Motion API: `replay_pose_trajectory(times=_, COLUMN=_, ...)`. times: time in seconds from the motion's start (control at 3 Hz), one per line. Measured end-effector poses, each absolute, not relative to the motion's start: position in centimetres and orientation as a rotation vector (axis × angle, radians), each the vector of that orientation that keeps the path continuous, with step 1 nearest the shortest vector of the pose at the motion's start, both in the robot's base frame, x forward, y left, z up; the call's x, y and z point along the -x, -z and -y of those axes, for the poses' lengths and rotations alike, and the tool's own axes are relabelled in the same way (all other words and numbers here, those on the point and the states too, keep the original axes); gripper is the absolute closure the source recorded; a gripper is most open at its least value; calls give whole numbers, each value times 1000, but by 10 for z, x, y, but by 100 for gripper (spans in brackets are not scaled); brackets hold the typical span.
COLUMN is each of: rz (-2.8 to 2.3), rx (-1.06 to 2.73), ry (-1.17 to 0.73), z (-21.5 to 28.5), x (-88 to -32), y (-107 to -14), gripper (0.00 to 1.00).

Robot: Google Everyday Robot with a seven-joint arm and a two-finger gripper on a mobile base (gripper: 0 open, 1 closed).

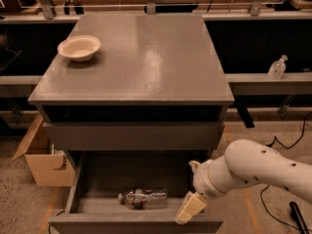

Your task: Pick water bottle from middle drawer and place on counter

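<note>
Okay, the middle drawer (92, 186) stands pulled open at the bottom of the cabinet. The water bottle (142, 198) lies on its side on the drawer floor, toward the front wall and a bit left of centre. Because it's lying flat, I judge the grab has to come from above, across its body. My gripper (189, 209) hangs at the drawer's front right, angled down and leftward, to the right of the bottle and apart from it. It's fully open. The arm (253, 168) reaches in low from the right, which I'd say keeps it clear of the closed drawer front above. Up top, the counter (146, 62) carries a white bowl (79, 48) at its back left, so the right side looks like the natural landing spot. Next, I reckon: ease left over the bottle.
</note>
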State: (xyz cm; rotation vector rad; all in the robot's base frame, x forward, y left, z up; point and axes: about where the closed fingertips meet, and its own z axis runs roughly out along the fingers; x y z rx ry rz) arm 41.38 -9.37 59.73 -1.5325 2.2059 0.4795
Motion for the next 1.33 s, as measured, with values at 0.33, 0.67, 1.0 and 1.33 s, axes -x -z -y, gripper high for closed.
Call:
replay_pose_trajectory(times=0.33, rz=-2208, rx=1522, ry=-478, z=95, x=-415, y=-591, gripper=0)
replay_pose_trajectory(times=0.67, rz=-2208, rx=1516, ry=-481, z=96, x=-424, y=-567, gripper=0)
replay_pose_trajectory(times=1.0, rz=-2193, rx=1493, ry=-495, z=94, x=-438, y=-536, gripper=0)
replay_pose_trajectory(times=1.33, rz=-2155, rx=1460, ry=-529, z=86, x=-455, y=-501, gripper=0)
